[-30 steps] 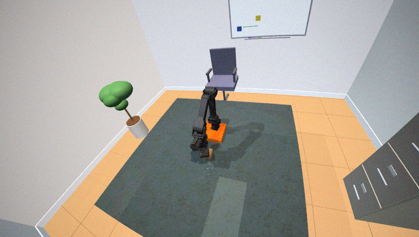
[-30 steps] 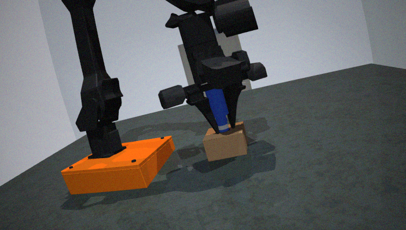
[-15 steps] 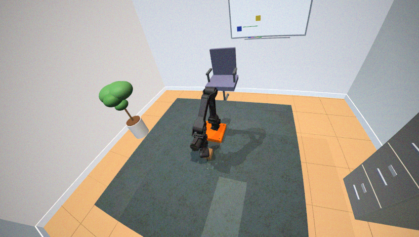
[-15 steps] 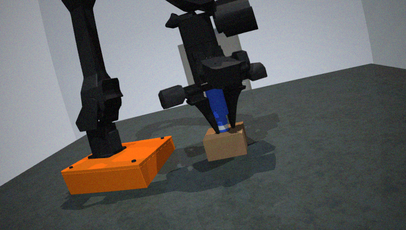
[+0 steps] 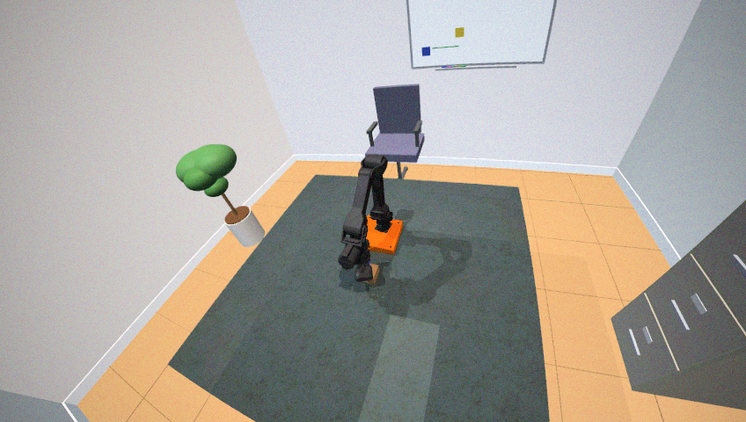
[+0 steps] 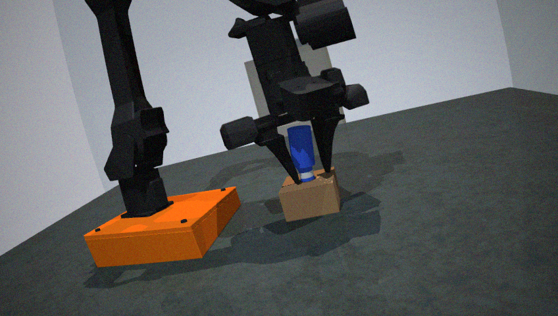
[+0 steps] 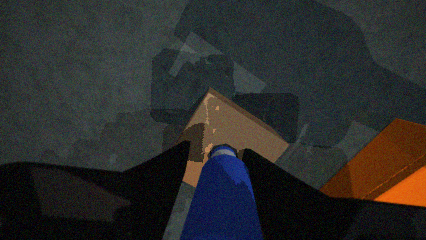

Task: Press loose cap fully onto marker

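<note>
The blue cap (image 6: 301,149) (image 7: 222,205) sits upright over the top of the marker. Below it a short white and blue part of the marker (image 6: 307,174) (image 7: 223,152) shows just above the tan holder block (image 5: 375,273) (image 6: 311,203) (image 7: 250,131). I cannot tell from the views whether the cap is fully seated. My gripper (image 6: 313,177) (image 7: 216,150) is open around the cap and marker, with a finger on each side and gaps beside the cap. Its tips are low, close to the block's top. In the top view the arm hides the fingers and the cap.
The orange base plate (image 5: 384,241) (image 6: 156,250) (image 7: 400,185) of the arm is near the block. A potted plant (image 5: 245,227), an office chair (image 5: 396,146) and a dark cabinet (image 5: 685,313) stand farther away.
</note>
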Controlling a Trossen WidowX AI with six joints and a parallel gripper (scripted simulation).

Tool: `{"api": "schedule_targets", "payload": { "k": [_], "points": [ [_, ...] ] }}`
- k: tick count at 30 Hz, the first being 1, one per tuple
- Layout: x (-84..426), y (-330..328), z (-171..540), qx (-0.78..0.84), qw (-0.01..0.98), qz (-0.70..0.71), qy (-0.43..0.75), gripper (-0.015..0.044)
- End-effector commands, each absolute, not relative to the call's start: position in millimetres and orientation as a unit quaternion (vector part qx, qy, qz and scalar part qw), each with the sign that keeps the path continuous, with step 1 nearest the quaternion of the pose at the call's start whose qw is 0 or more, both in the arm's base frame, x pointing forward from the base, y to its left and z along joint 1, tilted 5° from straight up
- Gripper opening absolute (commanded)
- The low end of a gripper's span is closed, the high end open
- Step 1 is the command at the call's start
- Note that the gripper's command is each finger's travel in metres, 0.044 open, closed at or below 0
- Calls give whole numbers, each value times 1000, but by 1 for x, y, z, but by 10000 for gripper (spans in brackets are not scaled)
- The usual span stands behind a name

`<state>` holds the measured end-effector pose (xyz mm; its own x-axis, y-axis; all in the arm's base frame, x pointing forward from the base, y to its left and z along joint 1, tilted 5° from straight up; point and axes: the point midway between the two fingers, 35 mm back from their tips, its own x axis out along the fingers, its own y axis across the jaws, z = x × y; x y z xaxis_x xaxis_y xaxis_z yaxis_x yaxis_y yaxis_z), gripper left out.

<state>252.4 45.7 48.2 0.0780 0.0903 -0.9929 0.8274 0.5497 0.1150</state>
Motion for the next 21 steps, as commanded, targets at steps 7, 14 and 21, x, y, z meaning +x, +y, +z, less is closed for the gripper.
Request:
{"api": "schedule_targets", "payload": {
  "k": [7,14,21],
  "points": [
    [249,44,46,368,628,-299,617,440],
    [251,40,113,374,632,-293,613,440],
    [250,40,125,354,644,-273,621,387]
  ]
}}
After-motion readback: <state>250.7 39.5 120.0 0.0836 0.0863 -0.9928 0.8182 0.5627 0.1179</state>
